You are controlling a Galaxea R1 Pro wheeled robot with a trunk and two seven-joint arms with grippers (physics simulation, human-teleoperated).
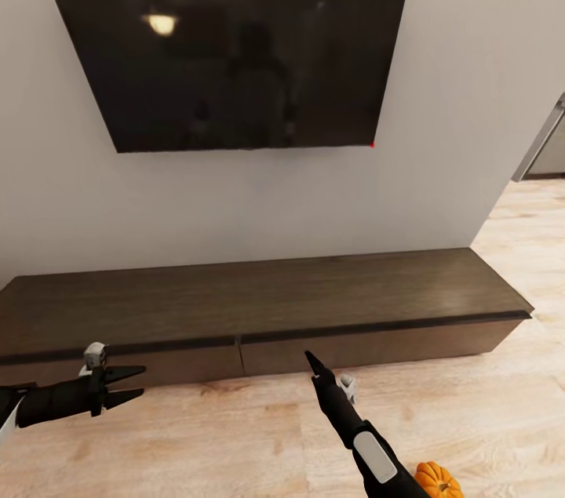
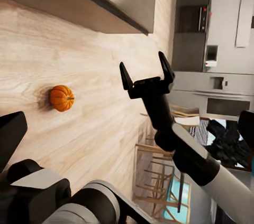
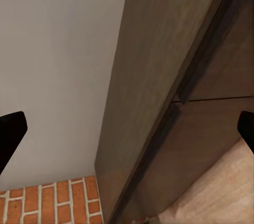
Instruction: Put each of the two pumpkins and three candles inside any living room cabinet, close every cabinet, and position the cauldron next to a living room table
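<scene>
You face the cabinet, its drawer fronts flush and closed under the dark screen. Your right gripper points at the seam between two fronts, jaws spread and empty, likely to pull one open. Your left gripper waits released near the left front. One pumpkin sits on bare floor beside your right forearm, with room around it.

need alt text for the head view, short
A long, low dark-brown cabinet with shut drawers stands against a pale wall under a black TV. Both black arms reach toward it over the wooden floor, left claw open, and a pumpkin lies bottom right.
</scene>
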